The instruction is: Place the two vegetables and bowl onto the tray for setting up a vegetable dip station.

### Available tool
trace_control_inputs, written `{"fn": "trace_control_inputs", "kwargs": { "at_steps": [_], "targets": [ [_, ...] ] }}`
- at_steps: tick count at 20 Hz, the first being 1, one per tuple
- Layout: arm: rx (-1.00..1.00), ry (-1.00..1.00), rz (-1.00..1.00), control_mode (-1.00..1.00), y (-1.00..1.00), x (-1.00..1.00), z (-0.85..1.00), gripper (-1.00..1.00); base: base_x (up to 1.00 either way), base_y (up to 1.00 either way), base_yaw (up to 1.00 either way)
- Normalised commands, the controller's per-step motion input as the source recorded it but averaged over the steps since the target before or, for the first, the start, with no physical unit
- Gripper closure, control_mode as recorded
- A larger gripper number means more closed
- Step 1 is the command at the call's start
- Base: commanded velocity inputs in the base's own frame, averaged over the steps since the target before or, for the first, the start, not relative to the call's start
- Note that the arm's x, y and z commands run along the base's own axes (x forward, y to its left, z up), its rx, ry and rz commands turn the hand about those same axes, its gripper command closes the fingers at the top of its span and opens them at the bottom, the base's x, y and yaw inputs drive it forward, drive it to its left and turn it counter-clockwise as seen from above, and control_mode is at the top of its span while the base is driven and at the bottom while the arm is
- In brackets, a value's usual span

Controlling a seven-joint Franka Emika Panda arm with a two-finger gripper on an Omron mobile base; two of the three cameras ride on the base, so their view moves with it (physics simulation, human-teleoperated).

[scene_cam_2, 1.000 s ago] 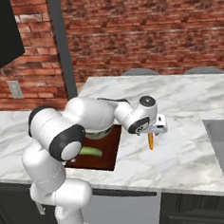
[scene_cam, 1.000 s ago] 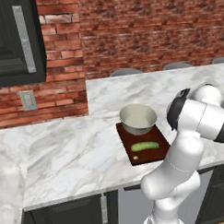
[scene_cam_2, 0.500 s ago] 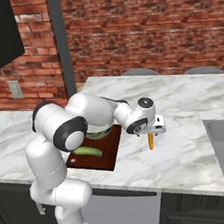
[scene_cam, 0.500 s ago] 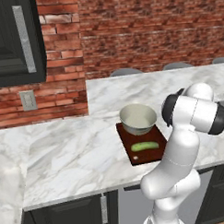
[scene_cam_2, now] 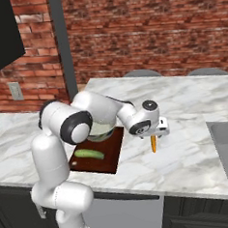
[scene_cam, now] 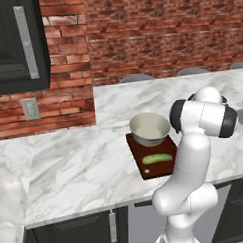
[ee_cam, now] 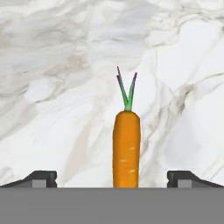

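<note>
The orange carrot (ee_cam: 127,148) lies on the marble counter to the right of the tray, its green top pointing away from the hand. My gripper (scene_cam_2: 157,135) hovers close over it, open, with one fingertip (ee_cam: 41,178) far out on each side of the thick end. The light-green cucumber (scene_cam: 156,158) rests on the reddish-brown tray (scene_cam: 145,170). At the tray's far end stands the grey bowl (scene_cam: 150,129) with its cream inside. In the right base view my arm partly hides the bowl (scene_cam_2: 100,132); the cucumber (scene_cam_2: 89,154) and tray (scene_cam_2: 109,160) are visible.
A sink (scene_cam_2: 227,143) is sunk into the counter at the far right. Bare marble surrounds the carrot. The counter's front edge (scene_cam_2: 141,193) runs just below the tray. Grey stool backs (scene_cam_2: 142,73) stand behind the far side, before the brick wall.
The arm's elbow and upper links have swung to a new pose while the hand stayed over the carrot, shifting only slightly. Carrot, cucumber, bowl and tray have not moved.
</note>
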Motion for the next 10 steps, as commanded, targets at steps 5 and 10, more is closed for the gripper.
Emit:
{"fn": "trace_control_inputs", "kwargs": {
  "at_steps": [5,10],
  "targets": [
    [0.00,0.02,0.03,-1.00,-0.04,0.22,-0.12,-1.00,0.00,0.00,0.00],
    [0.00,0.00,0.02,-1.00,-0.08,0.15,-0.21,-1.00,0.00,0.00,0.00]
  ]
}}
